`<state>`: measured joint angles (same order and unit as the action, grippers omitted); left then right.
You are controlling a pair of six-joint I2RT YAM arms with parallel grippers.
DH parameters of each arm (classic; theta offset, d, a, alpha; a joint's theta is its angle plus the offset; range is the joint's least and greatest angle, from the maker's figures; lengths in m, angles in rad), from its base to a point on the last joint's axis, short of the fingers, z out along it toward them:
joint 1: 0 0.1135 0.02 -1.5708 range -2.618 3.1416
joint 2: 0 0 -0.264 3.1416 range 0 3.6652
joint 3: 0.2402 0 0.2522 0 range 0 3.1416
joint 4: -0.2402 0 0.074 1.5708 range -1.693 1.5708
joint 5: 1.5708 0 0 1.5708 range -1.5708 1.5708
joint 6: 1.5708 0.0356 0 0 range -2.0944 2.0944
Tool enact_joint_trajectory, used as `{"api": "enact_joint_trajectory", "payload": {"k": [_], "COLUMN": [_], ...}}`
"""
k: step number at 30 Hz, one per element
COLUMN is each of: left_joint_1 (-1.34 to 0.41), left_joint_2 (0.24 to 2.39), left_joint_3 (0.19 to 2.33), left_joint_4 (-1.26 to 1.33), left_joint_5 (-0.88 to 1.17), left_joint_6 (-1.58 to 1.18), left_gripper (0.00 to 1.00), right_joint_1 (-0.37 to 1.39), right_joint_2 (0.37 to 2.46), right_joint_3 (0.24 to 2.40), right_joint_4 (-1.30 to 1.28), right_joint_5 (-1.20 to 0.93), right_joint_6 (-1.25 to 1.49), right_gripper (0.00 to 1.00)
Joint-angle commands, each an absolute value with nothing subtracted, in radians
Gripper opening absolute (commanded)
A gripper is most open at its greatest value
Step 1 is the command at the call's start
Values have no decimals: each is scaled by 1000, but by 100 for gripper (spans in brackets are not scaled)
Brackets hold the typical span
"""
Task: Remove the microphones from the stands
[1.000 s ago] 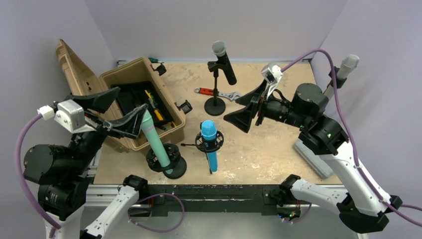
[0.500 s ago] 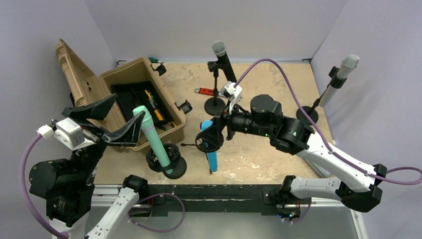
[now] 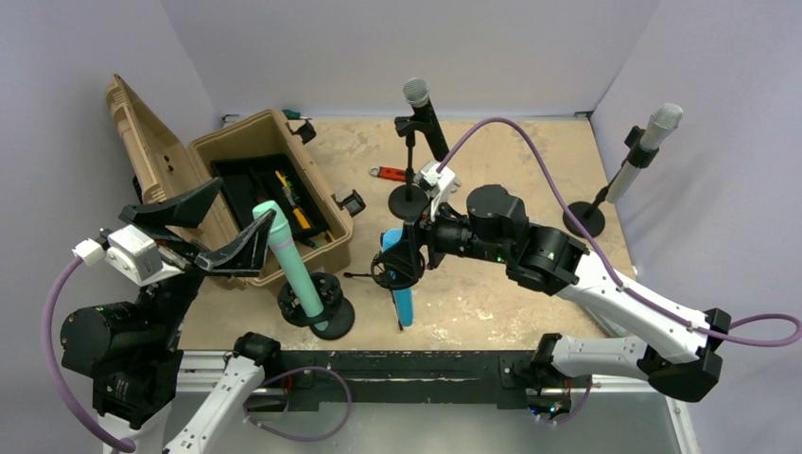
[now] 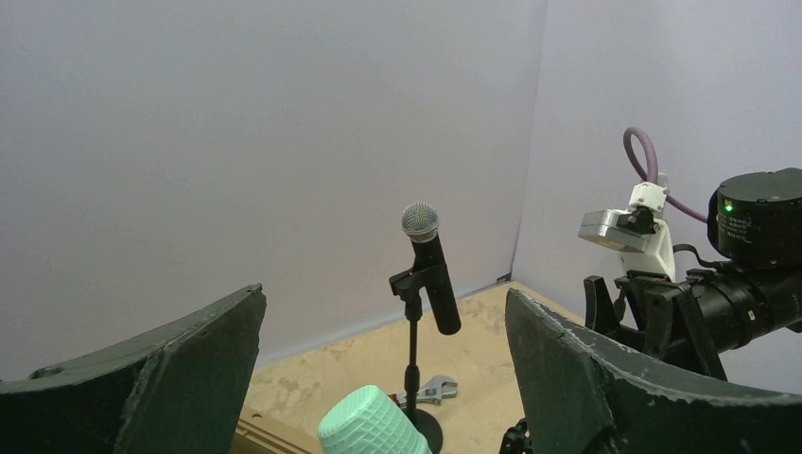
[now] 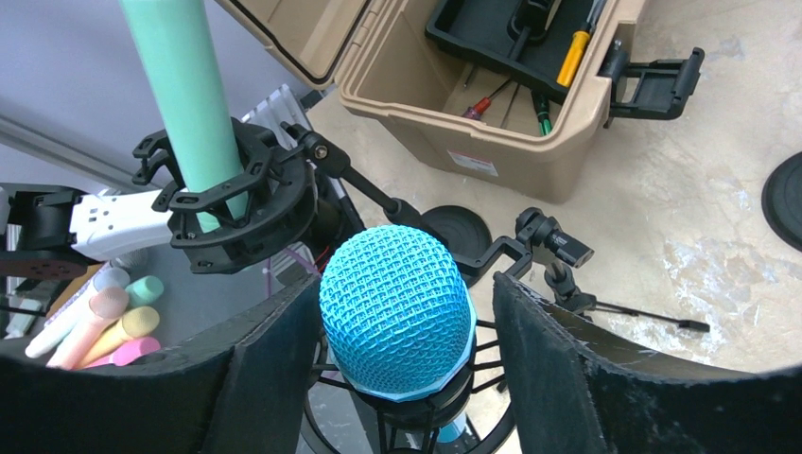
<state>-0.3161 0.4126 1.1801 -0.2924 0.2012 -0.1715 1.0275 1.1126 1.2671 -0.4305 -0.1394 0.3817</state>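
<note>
Centre frame, the blue mic [image 3: 396,248] stands in its stand [image 3: 383,274]. The right gripper [image 5: 405,293] straddles its head, jaws open. Grasp pending: pinch, then lift straight up. The left gripper [image 3: 246,199] gapes empty.

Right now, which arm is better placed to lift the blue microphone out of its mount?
Right. The right fingers flank the head of the blue microphone; the left fingers hang open near the green microphone.
</note>
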Motion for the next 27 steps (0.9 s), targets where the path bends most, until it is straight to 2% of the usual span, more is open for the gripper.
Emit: {"api": "enact_joint_trajectory", "payload": {"k": [1,4,9,21,27], "left_joint_1": [-310,-309,-309,-307,-307], "left_joint_2": [418,417,417,397,394], "left_joint_3": [1174,1169,1166,1152,1151], "left_joint_4": [-242,-238,-236,-229,-229], "left_joint_5": [198,194,195,198,196], "left_joint_6": [-165,-165,-167,-171,-169], "left_gripper": [94,94,94,93,94], "right_joint_1": [1032,1032,1032,1032,1033], "right_joint_2": [1084,1080,1088,1183,1252], "right_joint_3": [1269,1288,1343,1604,1797], "right_joint_4": [-383,-390,-405,-502,-551], "right_joint_5": [-101,-76,-65,14,98], "right_joint_6": [376,370,355,294,251], "right_gripper": [59,51,30,19,7]}}
